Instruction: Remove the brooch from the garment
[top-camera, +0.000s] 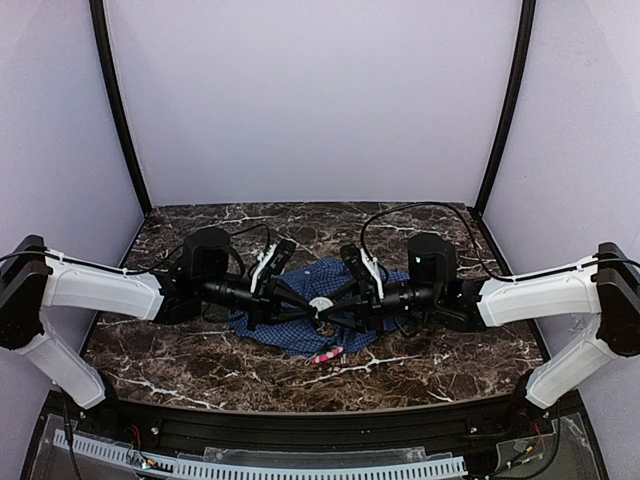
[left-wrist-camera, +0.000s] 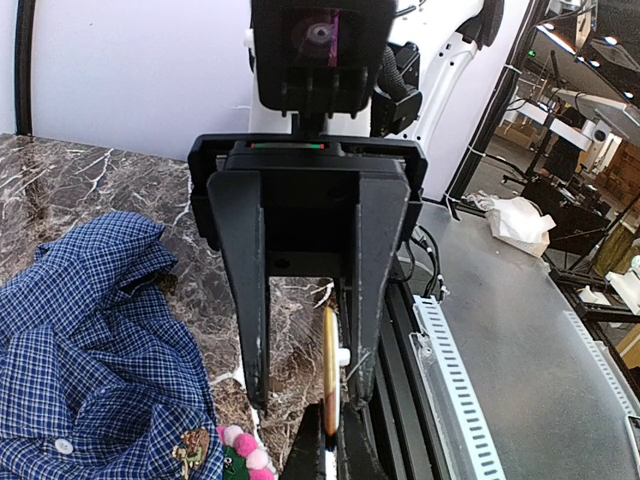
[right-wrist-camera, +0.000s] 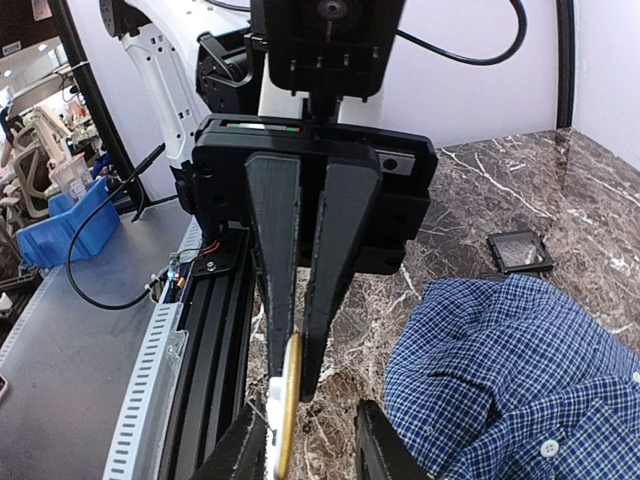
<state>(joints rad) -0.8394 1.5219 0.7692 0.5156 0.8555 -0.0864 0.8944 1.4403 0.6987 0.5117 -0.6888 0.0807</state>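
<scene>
A blue checked shirt (top-camera: 300, 330) lies crumpled on the marble table. Both grippers meet above it. My left gripper is shut on a round gold-rimmed brooch (right-wrist-camera: 290, 400), seen edge-on with a white back. In the wrist views the brooch hangs clear of the fabric. My right gripper is open, and its fingers straddle the same brooch (left-wrist-camera: 330, 370), which sits close to one finger. In the top view the brooch (top-camera: 322, 305) shows as a pale disc between my left gripper (top-camera: 305, 300) and right gripper (top-camera: 335, 305).
A pink pom-pom ornament (top-camera: 327, 354) lies on the table by the shirt's front edge, also in the left wrist view (left-wrist-camera: 240, 450). A small brownish patch (left-wrist-camera: 190, 452) sits on the shirt. A small black square (right-wrist-camera: 520, 252) lies beyond the shirt. The black rail (top-camera: 320, 425) borders the near edge.
</scene>
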